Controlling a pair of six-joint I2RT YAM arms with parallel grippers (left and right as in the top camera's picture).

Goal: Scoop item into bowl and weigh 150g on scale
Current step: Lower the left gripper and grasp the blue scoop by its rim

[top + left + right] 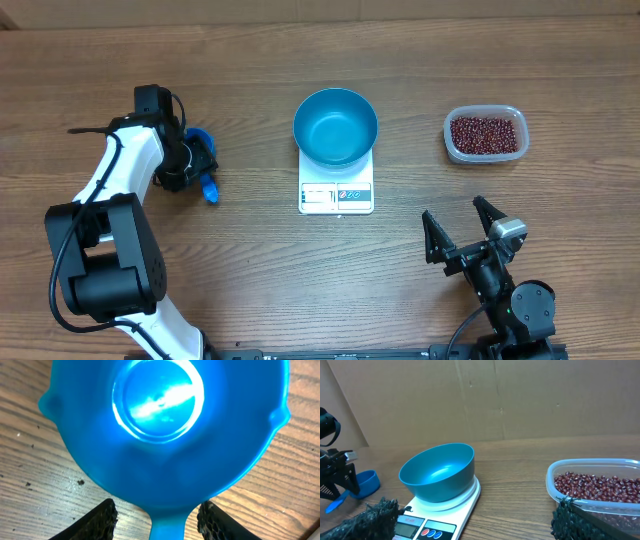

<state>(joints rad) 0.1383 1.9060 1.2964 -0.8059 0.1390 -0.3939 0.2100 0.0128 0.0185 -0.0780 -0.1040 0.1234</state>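
Wood-grain bench (pixel 250 290), cardboard wall behind: my left end effector (pixel 159 516) hangs over the blue scoop (pixel 160 435) at 9 o'clock of the bowl (pixel 335 125). Its fingers are apart on either side of the handle and not clamped on it. The bowl sits empty on the white scale (pixel 336 197) at mid-bench. The beans (pixel 485 133) lie in the clear tub (pixel 449 140) at 3 o'clock of the bowl. My right end effector (pixel 455 215) stands wide apart at 5 o'clock of the scale, holding nothing. The step in hand, as I judge it, is taking up the scoop. I should centre the handle between the fingers and close squarely on it near the cup so it cannot swing. Then I should lift it level before crossing to the tub.
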